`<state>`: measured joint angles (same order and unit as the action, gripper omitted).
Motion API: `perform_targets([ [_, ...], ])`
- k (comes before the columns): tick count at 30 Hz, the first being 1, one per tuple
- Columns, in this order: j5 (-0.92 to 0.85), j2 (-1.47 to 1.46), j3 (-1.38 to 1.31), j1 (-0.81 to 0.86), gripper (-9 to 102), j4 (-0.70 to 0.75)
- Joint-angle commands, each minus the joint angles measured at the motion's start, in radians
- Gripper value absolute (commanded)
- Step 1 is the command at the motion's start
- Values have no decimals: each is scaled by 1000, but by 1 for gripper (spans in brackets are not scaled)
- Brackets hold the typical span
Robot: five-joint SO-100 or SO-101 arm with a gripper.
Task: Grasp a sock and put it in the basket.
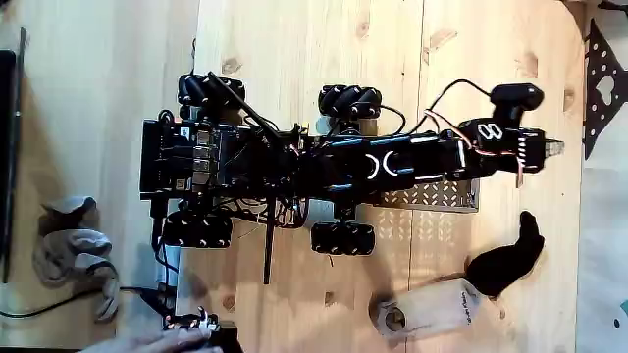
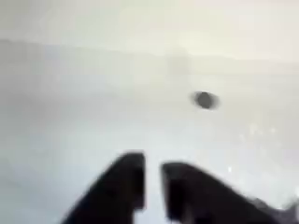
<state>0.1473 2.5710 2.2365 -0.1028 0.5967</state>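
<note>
While the wheeled robot base (image 1: 255, 167) lies stretched left to right across the pale wooden table (image 1: 294, 39) in the fixed view, its black arm (image 1: 392, 162) reaches out to the right, ending in the gripper (image 1: 540, 149) close to the table's right edge. A perforated basket (image 1: 432, 194) sits under the arm, partly hidden by it, just beside the lower right wheel (image 1: 343, 237). The black sock (image 1: 505, 260) lies on bare wood below the gripper and apart from it, near the right edge; its long axis runs on a slant, with the narrow end pointing up and to the right and the wider end down and to the left. Touching that lower end lies a beige-grey sock (image 1: 432, 312) with a dark round spot, stretched roughly left to right near the bottom edge. Open wood lies between the black sock and the basket, and the whole upper stretch of table is free. Pale grey socks (image 1: 69, 250) lie bunched at far left, with a hand (image 1: 147, 341) at the bottom edge. In the blurred wrist view, the two dark fingers (image 2: 117, 191) stand close together with a thin gap, holding nothing, over a pale surface with one dark spot (image 2: 204, 100).
</note>
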Motion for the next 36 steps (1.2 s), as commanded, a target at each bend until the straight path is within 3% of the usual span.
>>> perform_targets([
  [1,23,-118,-212,29,0,170],
  [4,54,-241,-403,46,0,327],
  [7,89,-316,-514,60,0,391],
  [13,124,-371,-581,77,0,304],
  [18,-160,-540,-761,5,0,334],
  [21,-158,-571,-764,-6,0,238],
  [25,-58,-594,-779,34,0,235],
  [32,-23,-827,-1169,41,0,535],
  [36,11,-948,-1187,48,8,589],
])
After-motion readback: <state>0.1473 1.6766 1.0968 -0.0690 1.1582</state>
